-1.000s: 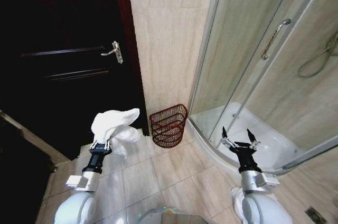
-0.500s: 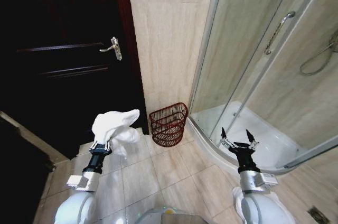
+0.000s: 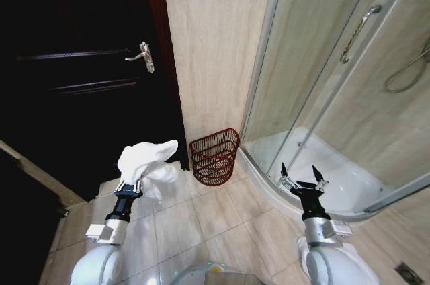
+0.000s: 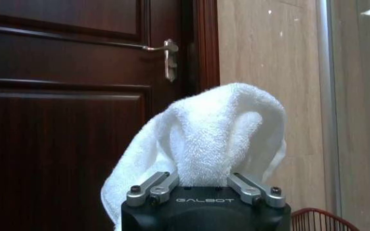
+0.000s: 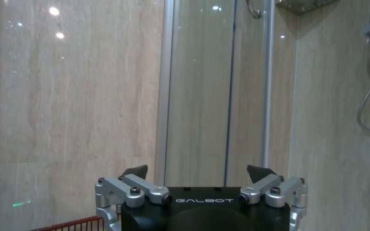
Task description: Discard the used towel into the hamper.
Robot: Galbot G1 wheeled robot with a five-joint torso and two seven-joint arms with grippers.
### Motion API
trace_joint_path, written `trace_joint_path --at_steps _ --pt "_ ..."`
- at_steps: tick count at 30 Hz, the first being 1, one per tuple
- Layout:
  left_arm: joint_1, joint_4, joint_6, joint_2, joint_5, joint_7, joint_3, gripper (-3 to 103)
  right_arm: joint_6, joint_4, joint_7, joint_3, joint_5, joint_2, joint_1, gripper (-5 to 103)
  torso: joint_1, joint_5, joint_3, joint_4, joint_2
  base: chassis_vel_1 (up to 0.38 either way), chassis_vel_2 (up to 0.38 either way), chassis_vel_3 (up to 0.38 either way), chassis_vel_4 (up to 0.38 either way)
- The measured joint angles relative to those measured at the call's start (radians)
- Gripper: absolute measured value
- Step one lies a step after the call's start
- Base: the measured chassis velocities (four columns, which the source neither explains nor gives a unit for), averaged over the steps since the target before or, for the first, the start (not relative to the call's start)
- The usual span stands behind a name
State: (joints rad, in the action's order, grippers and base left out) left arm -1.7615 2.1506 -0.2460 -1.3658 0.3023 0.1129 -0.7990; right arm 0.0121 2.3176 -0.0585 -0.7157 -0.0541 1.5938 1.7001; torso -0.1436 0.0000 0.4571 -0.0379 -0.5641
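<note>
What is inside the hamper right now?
Through the hamper's wire mesh only floor tile and wall show; nothing appears inside, though its bottom is hard to make out. The towel is held in the left gripper, off to the hamper's side.

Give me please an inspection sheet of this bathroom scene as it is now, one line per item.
Surface: beige tiled floor, dry as far as seen.
Job's things: white towel held above the floor, draped over the left gripper; hamper upright on the floor against the wall, nothing visible inside.
Clutter: a white cloth on the floor by the right arm.
Grippers: left gripper shut on the towel, to the left of the hamper; right gripper open, holding nothing, in front of the shower.
Cables: nothing seen; a shower hose hangs inside the cabin.
Surroundings: dark wooden door with a metal handle, beige wall, glass shower cabin.
</note>
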Motion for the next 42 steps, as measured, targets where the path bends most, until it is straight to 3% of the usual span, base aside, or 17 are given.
trace_joint_path --at_steps 42 --pt "0.019 -0.037 0.001 0.02 0.024 0.022 -0.005 14 0.004 -0.017 0.001 0.008 0.037 0.013 0.001 100 0.067 0.0 -0.102 0.0 0.169 0.0 0.0 0.0 0.0"
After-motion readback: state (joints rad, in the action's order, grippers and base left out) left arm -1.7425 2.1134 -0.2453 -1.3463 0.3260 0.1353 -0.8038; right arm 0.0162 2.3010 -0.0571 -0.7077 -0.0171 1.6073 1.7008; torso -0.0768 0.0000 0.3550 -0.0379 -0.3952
